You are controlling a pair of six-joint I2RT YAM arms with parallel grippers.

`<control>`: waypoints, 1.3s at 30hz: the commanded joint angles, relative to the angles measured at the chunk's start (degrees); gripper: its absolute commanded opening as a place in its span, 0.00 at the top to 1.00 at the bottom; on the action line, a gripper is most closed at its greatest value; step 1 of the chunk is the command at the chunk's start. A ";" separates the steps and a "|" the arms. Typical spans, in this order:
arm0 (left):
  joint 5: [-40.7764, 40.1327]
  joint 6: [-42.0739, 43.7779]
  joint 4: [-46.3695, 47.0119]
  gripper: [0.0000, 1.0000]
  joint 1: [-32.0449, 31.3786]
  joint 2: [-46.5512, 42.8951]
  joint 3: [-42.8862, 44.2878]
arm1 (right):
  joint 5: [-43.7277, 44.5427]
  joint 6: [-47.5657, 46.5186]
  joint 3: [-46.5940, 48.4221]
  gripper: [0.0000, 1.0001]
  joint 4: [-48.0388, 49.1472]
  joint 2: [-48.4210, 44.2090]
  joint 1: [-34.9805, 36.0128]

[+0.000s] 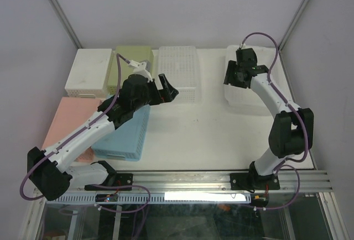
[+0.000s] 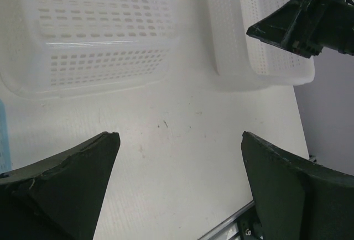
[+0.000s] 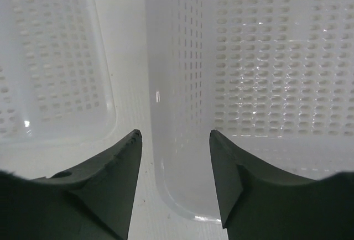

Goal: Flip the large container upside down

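The large white perforated container (image 1: 244,99) stands open side up at the back right of the table; it also shows in the right wrist view (image 3: 265,57) and the left wrist view (image 2: 265,41). My right gripper (image 1: 231,79) is open, and its fingers (image 3: 174,132) straddle the container's left wall, one inside and one outside, without closing on it. My left gripper (image 1: 168,92) is open and empty (image 2: 180,135) above bare table, just in front of a second white perforated basket (image 1: 178,69).
The second basket (image 2: 94,35) (image 3: 50,57) sits at the back centre, left of the container. A cream box (image 1: 88,72) and a green box (image 1: 133,60) stand at the back left. A pink lid (image 1: 69,121) and a blue basket (image 1: 124,137) lie under the left arm.
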 commanded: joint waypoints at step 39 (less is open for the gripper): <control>8.18 1.23 2.87 0.01 -0.33 6.05 1.59 | -0.11 -1.56 3.39 1.00 0.33 -8.66 0.10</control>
